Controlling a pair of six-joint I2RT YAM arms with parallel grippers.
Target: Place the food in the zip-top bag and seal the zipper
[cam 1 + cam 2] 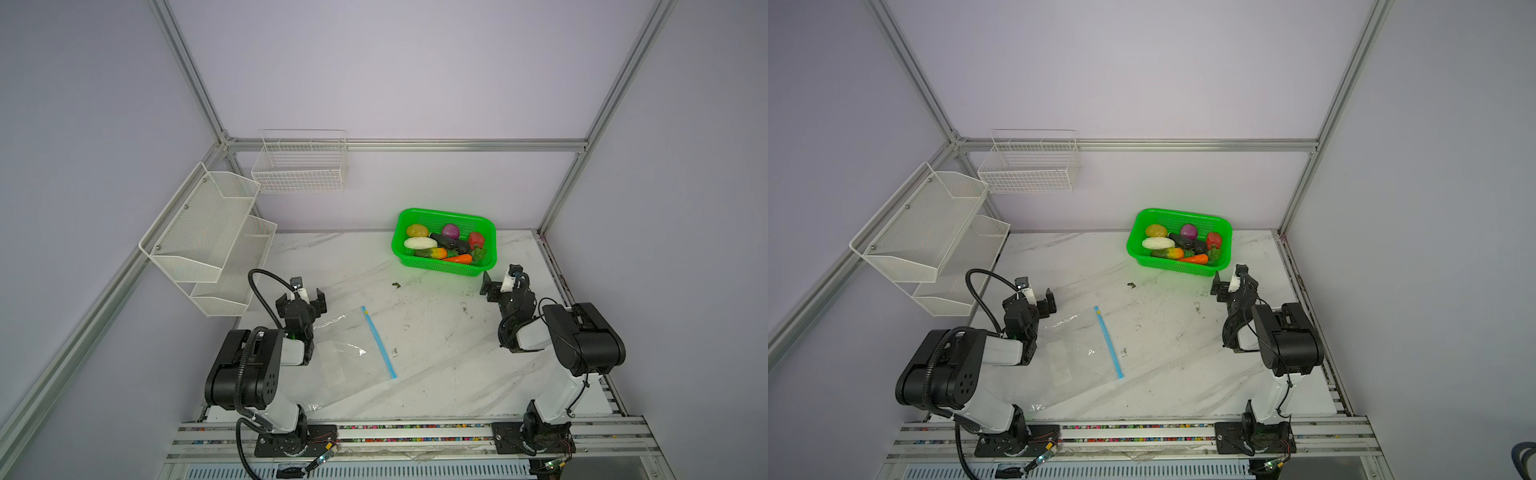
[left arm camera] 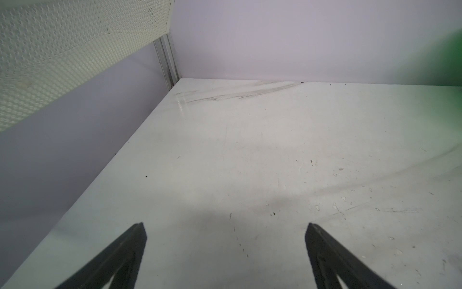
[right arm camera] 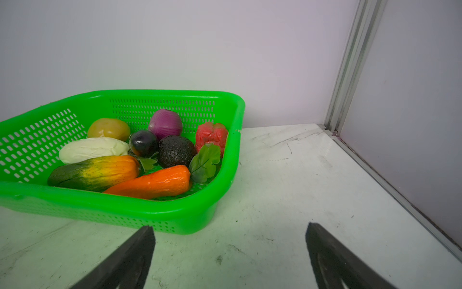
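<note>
1. Bright green perforated plastic basket (image 3: 150,217): rows of small slots in its walls.
2. In the basket: purple onion (image 3: 165,123) with fine pale stripes, yellow-brown potato (image 3: 109,128), white oblong vegetable (image 3: 93,149), glossy dark eggplant (image 3: 143,143), red pepper (image 3: 211,135), orange carrot (image 3: 155,184).
3. Also in it, a long vegetable (image 3: 95,172) fading from dark green through yellow to orange.
4. Under the basket, white tabletop (image 1: 436,353) with grey marble veins and dark scuffs.
5. Well apart from the basket, clear crinkly zip-top bag (image 1: 345,345) with light blue zipper strip (image 1: 379,343) and yellow slider tab (image 1: 364,310).
</note>
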